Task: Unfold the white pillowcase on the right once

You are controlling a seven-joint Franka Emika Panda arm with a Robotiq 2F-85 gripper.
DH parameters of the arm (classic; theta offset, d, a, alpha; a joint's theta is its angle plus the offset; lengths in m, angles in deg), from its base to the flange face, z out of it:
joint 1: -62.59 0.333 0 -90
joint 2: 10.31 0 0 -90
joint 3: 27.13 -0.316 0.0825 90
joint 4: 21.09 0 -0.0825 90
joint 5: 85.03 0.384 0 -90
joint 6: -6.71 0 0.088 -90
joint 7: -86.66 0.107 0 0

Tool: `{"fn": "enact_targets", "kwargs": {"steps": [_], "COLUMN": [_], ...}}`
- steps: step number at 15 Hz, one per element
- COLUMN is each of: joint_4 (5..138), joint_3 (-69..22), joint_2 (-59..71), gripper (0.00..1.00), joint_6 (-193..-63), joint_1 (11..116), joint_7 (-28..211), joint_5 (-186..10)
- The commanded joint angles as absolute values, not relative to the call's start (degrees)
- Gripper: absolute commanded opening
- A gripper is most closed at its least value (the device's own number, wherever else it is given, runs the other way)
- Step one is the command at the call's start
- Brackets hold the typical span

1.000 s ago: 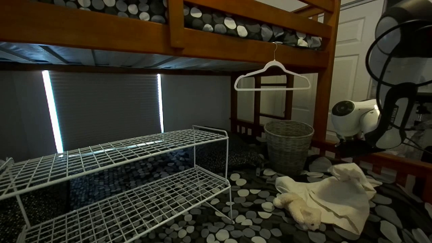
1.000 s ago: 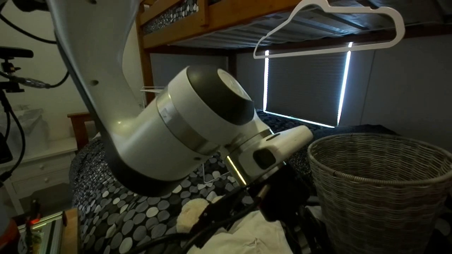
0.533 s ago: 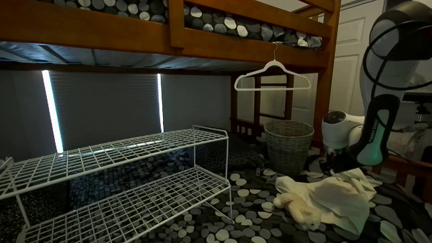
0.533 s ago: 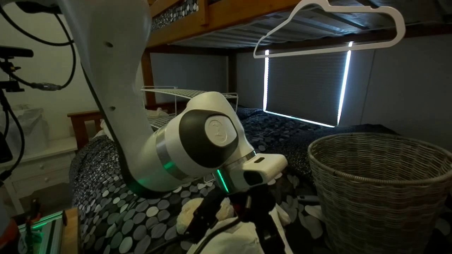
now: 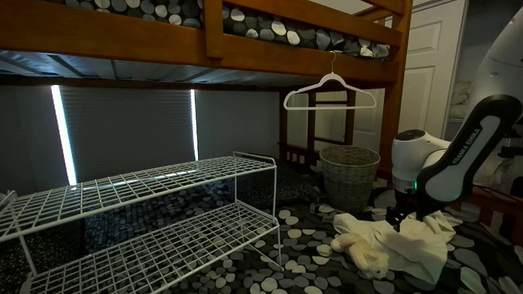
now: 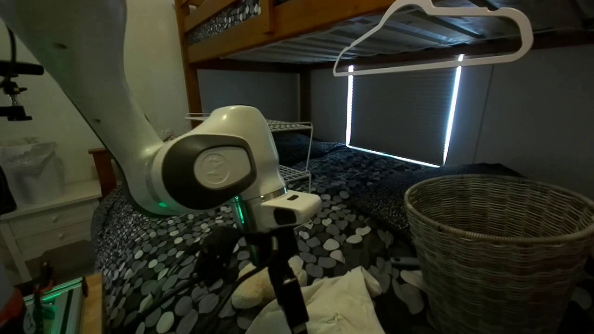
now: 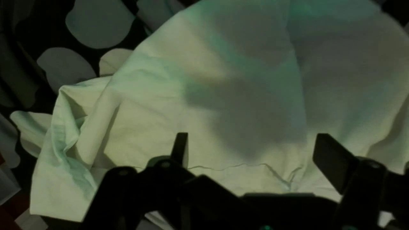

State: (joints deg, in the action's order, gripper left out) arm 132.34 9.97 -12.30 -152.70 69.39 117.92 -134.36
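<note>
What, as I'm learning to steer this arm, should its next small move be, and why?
Probably ease the jaws slightly lower for a pinch: in the wrist view they stand open over the white pillowcase, gripping nothing, and a crease shows between them. Contact is unclear.

The wrist view looks down on the pillowcase (image 7: 211, 105); exterior views share the basket (image 5: 349, 183).

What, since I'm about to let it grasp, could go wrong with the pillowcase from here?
The open gripper might pinch several layers at once, as the white pillowcase lies rumpled and folded beneath it. Pulling could also drag the plush toy, which lies right at the pillowcase's edge.
</note>
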Motion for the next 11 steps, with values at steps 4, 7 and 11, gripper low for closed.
{"fn": "enact_targets", "kwargs": {"steps": [4,7,11], "joint_4": [136.29,134.0,131.41], "joint_3": [19.73,10.25,14.77], "joint_2": [-34.99,-29.13,-33.43], "gripper": [1.0,1.0,1.0], "joint_6": [-133.02,-133.99,-128.73], "joint_1": [81.75,73.23,75.37], "joint_7": [90.11,84.42,77.92], "joint_5": [-110.69,-102.98,-99.83]}}
